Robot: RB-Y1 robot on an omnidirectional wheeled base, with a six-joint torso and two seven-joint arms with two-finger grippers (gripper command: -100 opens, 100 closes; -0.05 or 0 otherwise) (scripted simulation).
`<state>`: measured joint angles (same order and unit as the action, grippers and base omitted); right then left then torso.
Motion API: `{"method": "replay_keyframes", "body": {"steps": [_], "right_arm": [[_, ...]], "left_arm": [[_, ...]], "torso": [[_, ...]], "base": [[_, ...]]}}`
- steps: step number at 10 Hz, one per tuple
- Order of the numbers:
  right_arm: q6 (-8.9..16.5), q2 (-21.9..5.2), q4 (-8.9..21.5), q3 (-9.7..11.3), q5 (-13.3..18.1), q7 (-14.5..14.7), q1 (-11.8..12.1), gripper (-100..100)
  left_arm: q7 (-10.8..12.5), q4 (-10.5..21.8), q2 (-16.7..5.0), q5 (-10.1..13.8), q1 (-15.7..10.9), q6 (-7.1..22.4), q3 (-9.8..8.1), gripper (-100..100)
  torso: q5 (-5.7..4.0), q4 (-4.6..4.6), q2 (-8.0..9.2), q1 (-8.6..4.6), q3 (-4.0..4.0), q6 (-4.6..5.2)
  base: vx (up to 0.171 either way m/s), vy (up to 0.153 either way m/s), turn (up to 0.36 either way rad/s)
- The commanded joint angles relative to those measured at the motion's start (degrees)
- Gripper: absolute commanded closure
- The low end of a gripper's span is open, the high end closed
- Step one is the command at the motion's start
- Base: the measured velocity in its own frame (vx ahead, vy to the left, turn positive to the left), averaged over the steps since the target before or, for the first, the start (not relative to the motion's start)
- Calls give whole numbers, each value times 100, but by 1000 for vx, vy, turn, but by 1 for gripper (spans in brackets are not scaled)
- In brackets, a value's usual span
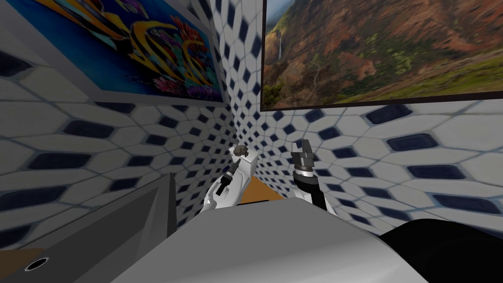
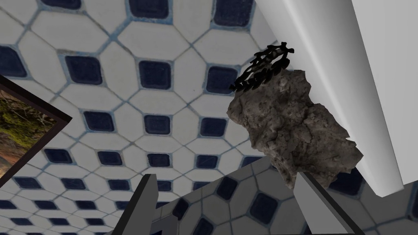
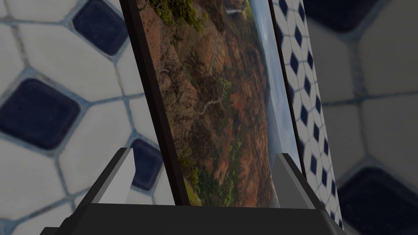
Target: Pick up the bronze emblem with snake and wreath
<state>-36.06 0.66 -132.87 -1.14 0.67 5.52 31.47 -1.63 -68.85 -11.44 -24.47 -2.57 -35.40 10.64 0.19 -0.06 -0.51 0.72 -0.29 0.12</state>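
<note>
**Jaws wide open, emblem not held**

The left gripper [image 2: 224, 174] grips nothing. The emblem [image 2: 294, 130], a black wreath beside a rough grey-brown lump, sits on a white block [image 1: 248, 169] just beyond one finger. The right gripper [image 3: 204, 151], raised, is equally wide open.

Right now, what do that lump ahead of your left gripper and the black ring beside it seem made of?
Lump: looks like rough stone, grey-brown, matte, with a pitted, craggy surface; nothing bronze-like shows. Ring: flat black, leafy openwork like a wreath; possibly dark metal, but no sheen settles it.
</note>
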Motion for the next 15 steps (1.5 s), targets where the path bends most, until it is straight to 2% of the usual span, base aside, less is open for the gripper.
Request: {"method": "replay_keyframes", "body": {"steps": [1, 7, 8, 10, 12, 15], "right_arm": [[0, 0, 0, 0, 0, 0, 0, 0], [0, 0, 0, 0, 0, 0, 0, 0], [0, 0, 0, 0, 0, 0, 0, 0], [0, 0, 0, 0, 0, 0, 0, 0], [0, 0, 0, 0, 0, 0, 0, 0], [0, 0, 0, 0, 0, 0, 0, 0]], "left_arm": [[1, -2, 0, -4, -1, 6, 4, -100], [1, -2, 0, -4, -1, 6, 4, -100], [-56, -25, -160, -55, 94, 11, 12, -100], [-119, -65, -326, -116, 192, 7, 30, -100], [-151, -88, -402, -147, 240, 2, 40, -100], [-151, -88, -402, -147, 240, 2, 40, -100]], "torso": [[0, 0, 0, 0, 0, 0], [0, 0, -1, -1, 0, 0], [-1, -1, -3, -4, -2, 0], [0, -1, -3, 3, -2, 1], [1, 0, 1, 4, 1, 1], [-1, -1, -3, -2, -2, 0]], "base": [[-5, 6, -17], [3, -3, 10], [20, -10, -86], [7, 3, -83], [0, 6, -58], [10, -7, -4]]}}
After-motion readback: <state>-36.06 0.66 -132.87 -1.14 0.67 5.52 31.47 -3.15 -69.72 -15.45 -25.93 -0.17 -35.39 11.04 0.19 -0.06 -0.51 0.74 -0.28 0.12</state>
